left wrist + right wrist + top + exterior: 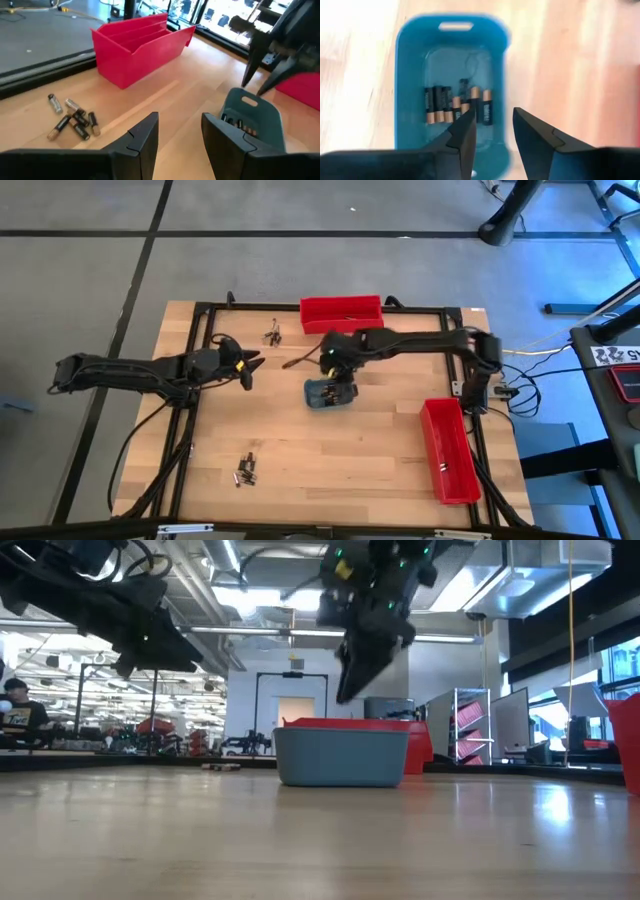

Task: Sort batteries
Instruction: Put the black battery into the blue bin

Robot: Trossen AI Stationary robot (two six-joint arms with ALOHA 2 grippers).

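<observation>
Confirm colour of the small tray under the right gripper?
Blue-grey tray; right wrist view shows it best, right gripper above.

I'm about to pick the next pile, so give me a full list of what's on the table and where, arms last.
Tray: one, grey-blue, table centre, under the right gripper.
Batteries in tray: about six, dark with copper ends, side by side on its floor.
Batteries, far pile: about six, loose near the far red bin.
Batteries, near pile: a few, near-left part of the table; count unclear.
Far red bin: one, at the far edge, centre.
Right red bin: one, long, at the right edge; a small item lies inside.
Person: one, in the room behind.
Left gripper: open, empty, hanging left of the tray.
Right gripper: open, empty, above the tray.
</observation>
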